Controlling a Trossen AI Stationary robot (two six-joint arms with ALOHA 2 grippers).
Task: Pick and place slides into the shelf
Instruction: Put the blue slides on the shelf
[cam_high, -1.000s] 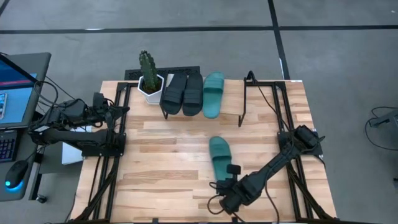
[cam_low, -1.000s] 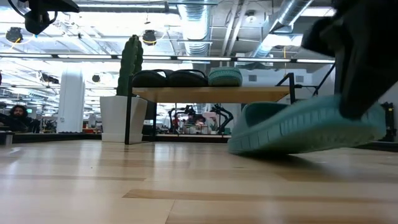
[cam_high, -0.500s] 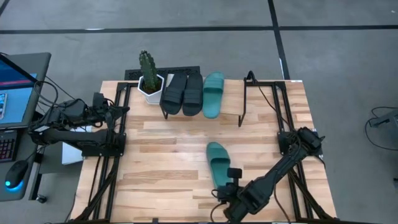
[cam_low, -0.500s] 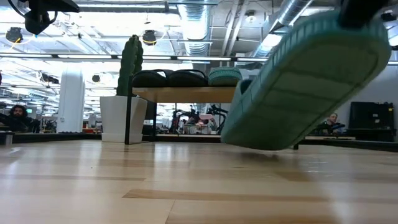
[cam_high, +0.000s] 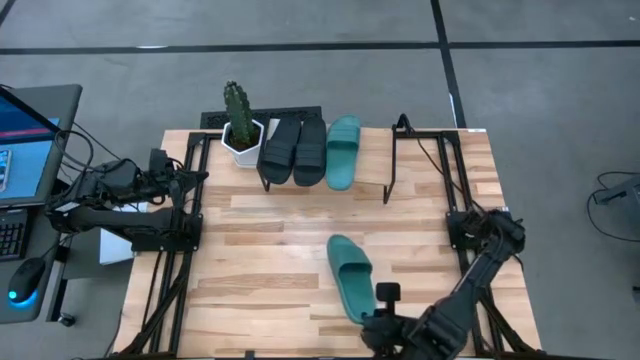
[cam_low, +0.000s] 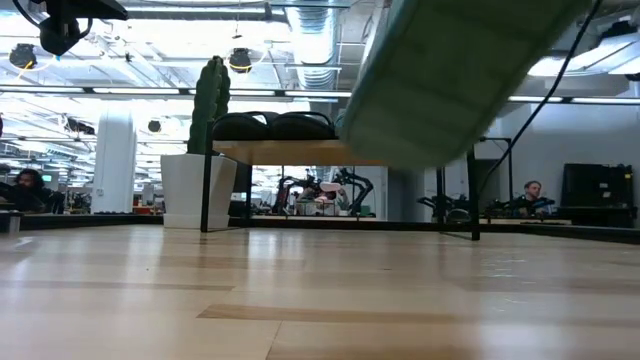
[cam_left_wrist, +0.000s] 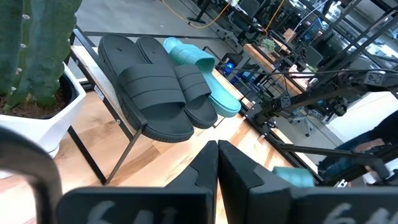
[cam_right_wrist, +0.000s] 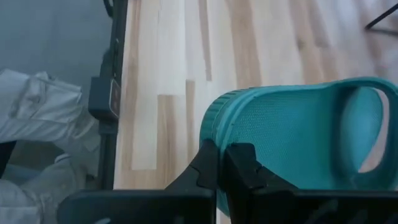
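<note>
While the left gripper (cam_left_wrist: 217, 163) waits clenched and empty at the left side of the worktop (cam_high: 270, 260), the right gripper (cam_high: 380, 318) clamps the heel edge of a teal slide (cam_high: 349, 276) near the front edge of the worktop. Seen from above, the slide stretches away from the right gripper toward the shelf (cam_high: 375, 165), its toe pointing slightly left. In the low view its ribbed sole (cam_low: 450, 70) hangs well above the planks, heel end highest, so the slide is clear of the worktop. The right wrist view shows the dark fingers (cam_right_wrist: 239, 163) shut together on the slide's rim, with the wide strap arching farther out.

On the shelf at the back of the worktop sit three slides side by side: two black slides (cam_high: 294, 148) next to each other at the left, and a second teal slide (cam_high: 342, 150) just beside them on the right. The right part of the shelf board is bare. A potted cactus (cam_high: 238, 120) stands just left of the shelf.
</note>
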